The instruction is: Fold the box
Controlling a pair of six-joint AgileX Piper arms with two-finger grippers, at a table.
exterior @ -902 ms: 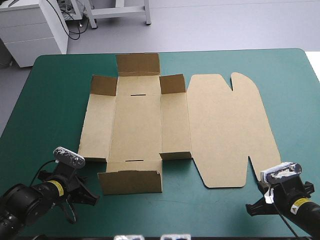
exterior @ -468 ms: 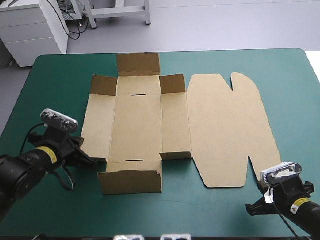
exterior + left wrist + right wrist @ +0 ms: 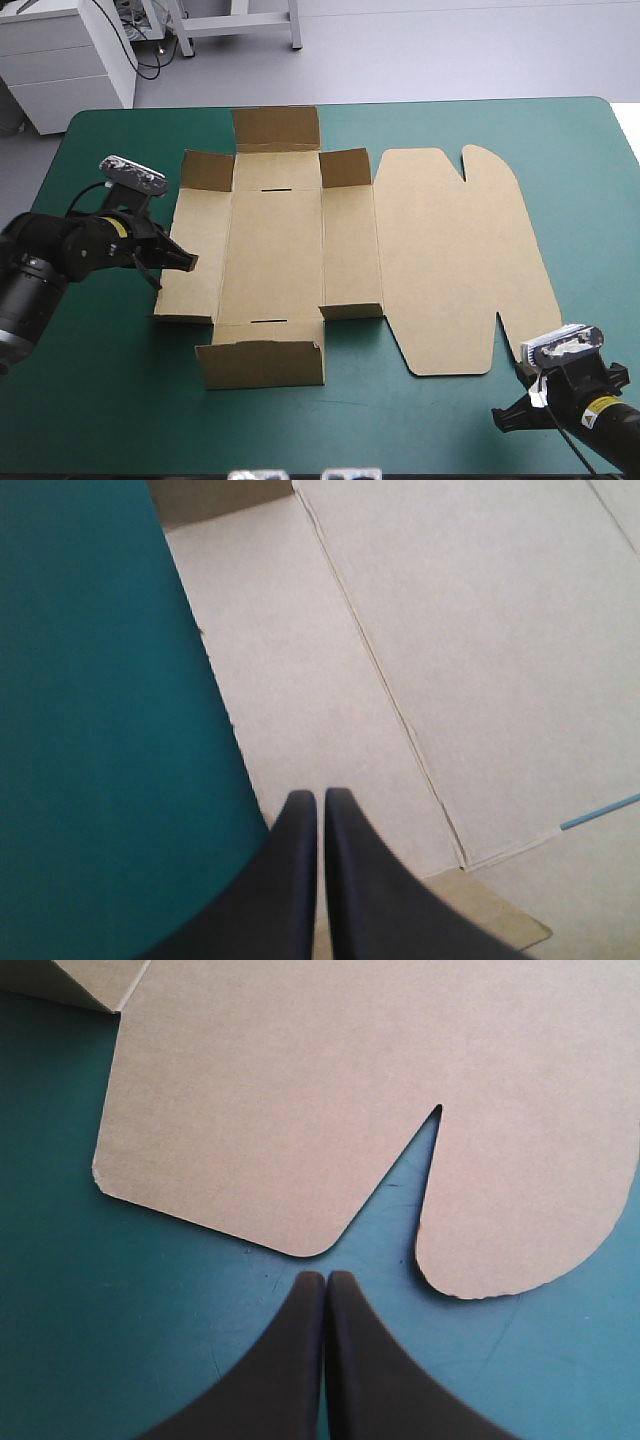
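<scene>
Brown box (image 3: 300, 250) edge under low-reaching left gripper (image 3: 188, 262) (pinched closed).

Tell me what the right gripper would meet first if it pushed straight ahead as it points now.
The right gripper, shut, would cross a strip of cover, then likely meet the box's near edge by the rounded corner beside the notch; its height is unclear.

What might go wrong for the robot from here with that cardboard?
The left jaws are shut at the box's left side panel; nudging it may slide the whole sheet instead of lifting it. The right jaws sit off the lid, so nothing pins the board.
</scene>
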